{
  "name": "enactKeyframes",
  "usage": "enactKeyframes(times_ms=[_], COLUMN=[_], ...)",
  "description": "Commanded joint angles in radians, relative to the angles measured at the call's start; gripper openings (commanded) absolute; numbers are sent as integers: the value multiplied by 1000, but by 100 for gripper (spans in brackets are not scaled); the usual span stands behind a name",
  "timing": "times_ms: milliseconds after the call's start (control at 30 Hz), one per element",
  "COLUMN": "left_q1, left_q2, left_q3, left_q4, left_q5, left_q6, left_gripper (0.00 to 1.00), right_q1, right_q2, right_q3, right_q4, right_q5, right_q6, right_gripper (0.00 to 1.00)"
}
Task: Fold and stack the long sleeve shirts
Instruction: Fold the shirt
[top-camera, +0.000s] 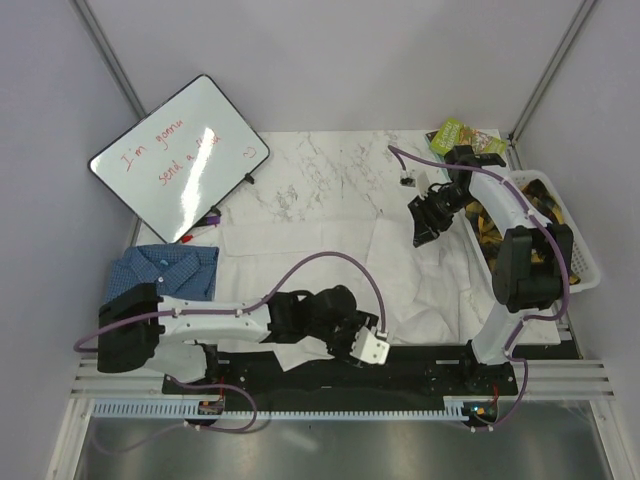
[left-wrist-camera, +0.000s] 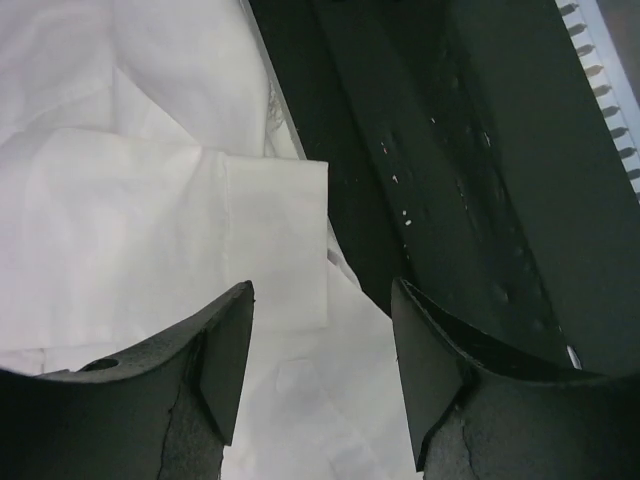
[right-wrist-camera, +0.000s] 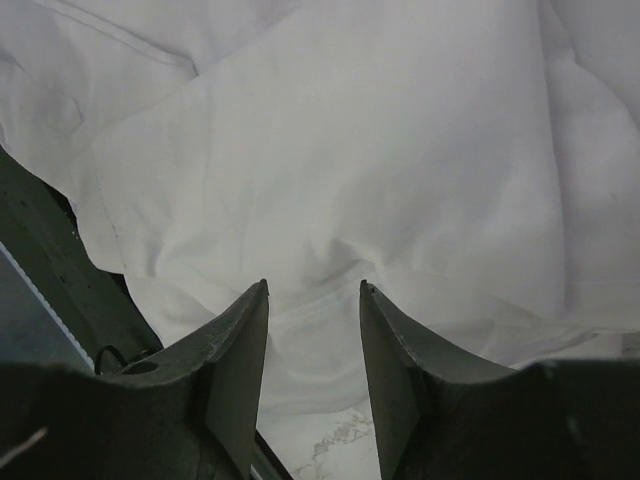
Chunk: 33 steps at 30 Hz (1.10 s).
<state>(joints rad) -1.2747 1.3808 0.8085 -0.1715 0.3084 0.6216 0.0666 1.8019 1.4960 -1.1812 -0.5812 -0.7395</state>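
While hovering over a white cuff (left-wrist-camera: 275, 240), left end effector (left-wrist-camera: 322, 290): closing.
Right end effector (right-wrist-camera: 313, 290): hanging open above white shirt (right-wrist-camera: 350, 150).
Blue shirt (top-camera: 165, 268): lying folded, left.

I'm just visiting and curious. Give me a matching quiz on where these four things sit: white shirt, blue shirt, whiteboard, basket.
Things:
1 white shirt
2 blue shirt
3 whiteboard
4 basket

Places:
A far left corner
B right edge of the table
C spread across the middle
D near left, beside the left arm

Pairs: 1-C, 2-D, 3-A, 4-B
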Motion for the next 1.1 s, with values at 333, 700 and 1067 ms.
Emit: enactKeyframes(times_ms=[333, 700, 1067], left_q1=[-160, -158, -158], left_q2=[234, 322, 325], left_q3=[35, 55, 51], left_q4=[291, 374, 399], left_q5=[-275, -304, -341], left_q6=[104, 152, 144], left_gripper=[64, 55, 34], right_q1=[6, 2, -16], right_q2=[1, 34, 56], right_q3=[10, 26, 38], right_q4=[18, 11, -6], right_q5=[-124, -131, -134], right_q6=[26, 17, 2], right_gripper=[50, 52, 52])
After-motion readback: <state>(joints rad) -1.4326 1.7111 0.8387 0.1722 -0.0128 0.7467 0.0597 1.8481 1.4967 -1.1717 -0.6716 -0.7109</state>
